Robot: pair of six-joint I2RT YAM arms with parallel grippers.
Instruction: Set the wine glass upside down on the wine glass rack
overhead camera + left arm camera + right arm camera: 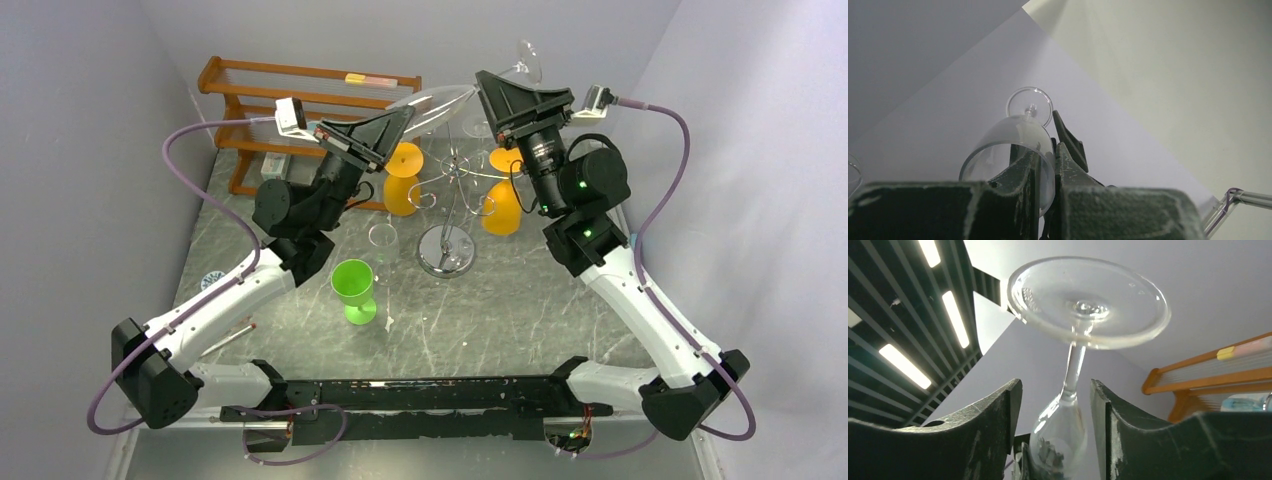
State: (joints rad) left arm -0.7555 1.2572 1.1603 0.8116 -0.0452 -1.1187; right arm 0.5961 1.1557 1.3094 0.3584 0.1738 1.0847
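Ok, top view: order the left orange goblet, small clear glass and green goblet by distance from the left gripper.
1. Left orange goblet, just beneath the left gripper.
2. Small clear glass, centre-left.
3. Green goblet, front left.

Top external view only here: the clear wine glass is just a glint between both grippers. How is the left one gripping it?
Observer: The left gripper is shut on the wine glass at the bowl's wall, one finger inside the rim, one outside.
Operator: Has the right gripper got it too?
Observer: No, the right gripper is open; the stem stands between its fingers with a gap on each side.
Operator: Which end is nearer its wrist?
Observer: The foot; the bowl lies out beyond its fingertips.
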